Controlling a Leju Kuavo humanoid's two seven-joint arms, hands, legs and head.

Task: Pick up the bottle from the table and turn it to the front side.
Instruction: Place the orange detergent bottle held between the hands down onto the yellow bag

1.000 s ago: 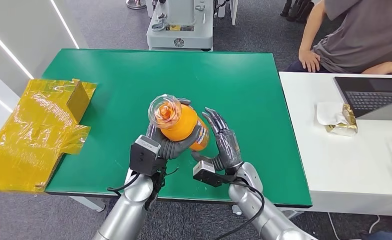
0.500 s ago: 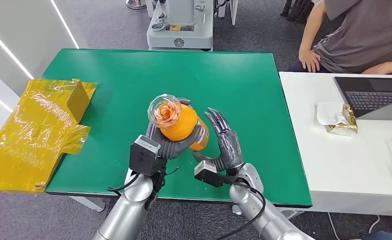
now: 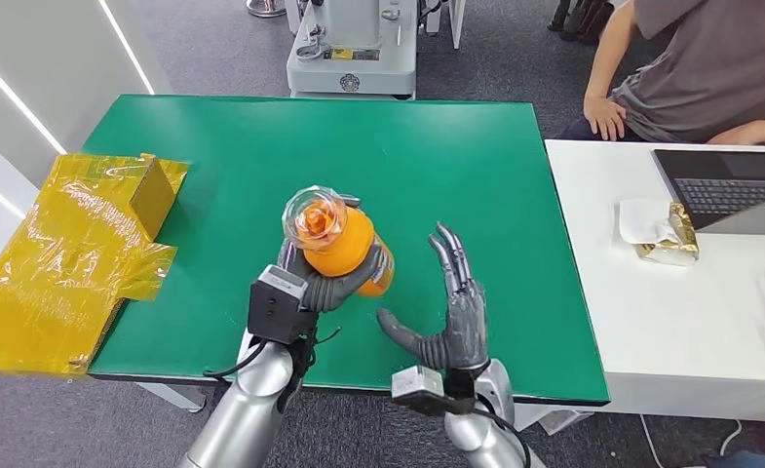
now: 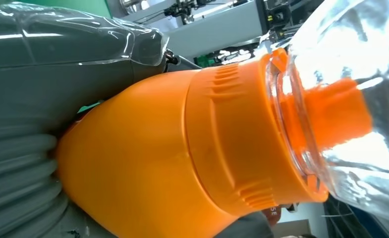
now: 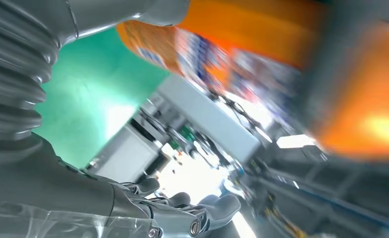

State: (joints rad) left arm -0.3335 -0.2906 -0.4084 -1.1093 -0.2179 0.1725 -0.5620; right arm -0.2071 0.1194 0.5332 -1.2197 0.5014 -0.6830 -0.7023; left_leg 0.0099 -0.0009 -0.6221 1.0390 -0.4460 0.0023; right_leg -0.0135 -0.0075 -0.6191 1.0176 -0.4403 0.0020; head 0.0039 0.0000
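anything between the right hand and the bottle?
Nothing: head view shows only bare green table between the open right hand and the bottle.

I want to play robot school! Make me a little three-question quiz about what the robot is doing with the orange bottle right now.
1. True or false: the left robot hand grips the orange bottle.
2. The right robot hand is: A) gripping the bottle, B) open and apart from the bottle, C) resting on the laptop.
3. Fill in the word: the table under the bottle has a ____ top.

Key: 1 true; 2 B; 3 green.
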